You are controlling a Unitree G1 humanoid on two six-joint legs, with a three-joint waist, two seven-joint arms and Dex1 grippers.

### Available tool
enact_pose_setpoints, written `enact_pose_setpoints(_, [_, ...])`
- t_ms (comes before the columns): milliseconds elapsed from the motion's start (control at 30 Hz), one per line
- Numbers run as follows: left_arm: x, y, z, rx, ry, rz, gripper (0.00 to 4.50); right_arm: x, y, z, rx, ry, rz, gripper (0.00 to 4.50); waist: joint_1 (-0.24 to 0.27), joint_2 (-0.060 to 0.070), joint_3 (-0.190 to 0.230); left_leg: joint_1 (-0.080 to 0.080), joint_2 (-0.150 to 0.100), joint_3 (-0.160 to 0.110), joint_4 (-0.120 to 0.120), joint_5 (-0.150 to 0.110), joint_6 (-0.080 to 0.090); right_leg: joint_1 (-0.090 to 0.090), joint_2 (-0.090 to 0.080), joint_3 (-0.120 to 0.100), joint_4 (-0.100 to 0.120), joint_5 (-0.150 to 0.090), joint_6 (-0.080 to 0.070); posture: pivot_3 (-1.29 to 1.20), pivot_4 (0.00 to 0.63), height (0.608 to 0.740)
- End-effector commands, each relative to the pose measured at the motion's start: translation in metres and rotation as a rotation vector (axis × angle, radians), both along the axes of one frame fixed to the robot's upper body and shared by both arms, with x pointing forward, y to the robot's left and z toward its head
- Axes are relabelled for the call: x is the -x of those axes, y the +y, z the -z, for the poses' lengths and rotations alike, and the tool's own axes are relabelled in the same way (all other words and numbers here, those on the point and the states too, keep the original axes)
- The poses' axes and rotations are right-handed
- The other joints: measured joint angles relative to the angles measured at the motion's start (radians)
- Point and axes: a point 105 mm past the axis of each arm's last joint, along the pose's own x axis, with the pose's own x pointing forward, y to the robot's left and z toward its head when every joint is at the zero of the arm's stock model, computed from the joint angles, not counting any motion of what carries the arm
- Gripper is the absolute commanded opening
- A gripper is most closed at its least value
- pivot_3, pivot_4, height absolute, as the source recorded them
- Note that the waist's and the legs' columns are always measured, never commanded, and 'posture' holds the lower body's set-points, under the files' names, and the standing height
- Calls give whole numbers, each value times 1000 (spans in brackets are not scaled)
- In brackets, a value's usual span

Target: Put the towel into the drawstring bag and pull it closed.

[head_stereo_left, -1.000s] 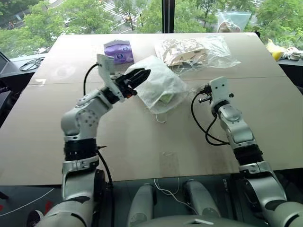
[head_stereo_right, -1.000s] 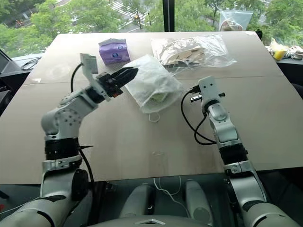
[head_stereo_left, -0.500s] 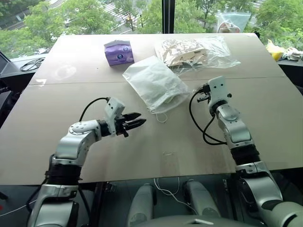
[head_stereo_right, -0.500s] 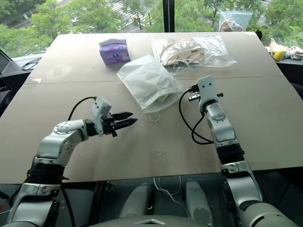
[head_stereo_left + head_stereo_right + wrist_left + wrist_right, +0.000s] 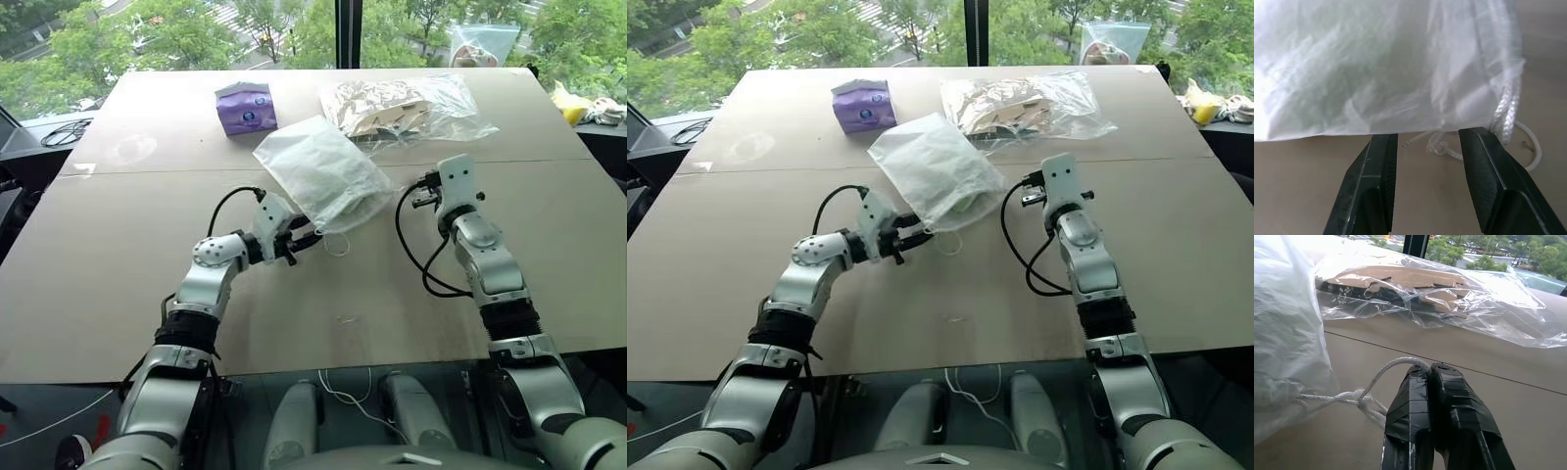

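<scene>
The white translucent drawstring bag (image 5: 321,174) lies flat near the middle of the light brown tabletop (image 5: 118,255), its corded mouth turned toward me. The light green terry towel (image 5: 1347,63) sits inside it, seen through the thin fabric as a pale green mass near the mouth. My left gripper (image 5: 307,241) rests low over the table at the bag's mouth edge, its two black fingers (image 5: 1374,186) spread apart with nothing between them; in the left wrist view the bag's hem sits just beyond the fingertips, and a knotted loop of white cord (image 5: 1508,110) hangs at the corner beside one finger. My right gripper (image 5: 1429,382) lies on the other side of the mouth, its fingers pressed fully together and pinching a strand of white drawstring (image 5: 1386,369), which runs back to a knot at the bag's edge. Beyond the drawstring bag lie a clear plastic bag of beige flat pieces (image 5: 407,106) and a small purple packet (image 5: 245,107), both apart from it.
</scene>
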Motion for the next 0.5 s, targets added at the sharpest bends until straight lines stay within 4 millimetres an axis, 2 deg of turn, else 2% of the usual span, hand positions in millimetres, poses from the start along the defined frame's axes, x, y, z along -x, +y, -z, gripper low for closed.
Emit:
enact_pose_setpoints(33, [1, -1, -6, -2, -10, 39, 1967, 2, -6, -18, -16, -60, 22, 0, -1, 0, 0, 0, 0, 0, 0, 0, 0, 0, 0, 0, 0, 0, 0, 0, 150, 740])
enact_pose_setpoints(300, [-7, -18, -10, 2, -5, 75, 1967, 1, -6, -20, -26, -65, 28, 0, 0, 0, 0, 0, 0, 0, 1, 0, 0, 0, 0, 0, 1, 0, 0, 0, 150, 740])
enact_pose_setpoints(400, [-7, -23, -10, -2, 18, 94, 1147, 1, -8, -22, -28, -71, 33, 0, 0, 0, 0, 0, 0, 0, 1, 0, 0, 0, 0, 0, 1, 0, 0, 0, 150, 740])
enact_pose_setpoints(467, [-6, -25, -10, -9, 20, 105, 242, 1, -9, -22, -28, -74, 37, 0, -3, 0, 0, 0, 0, 0, 1, 0, 0, 0, 0, 0, 1, 0, 0, 0, 150, 740])
enact_pose_setpoints(500, [-6, -26, -12, -10, 16, 104, 66, 2, -10, -22, -28, -74, 39, 0, -5, 0, 0, 0, 0, 0, 1, 0, 0, 0, 0, 0, 1, 0, 0, 0, 150, 740])
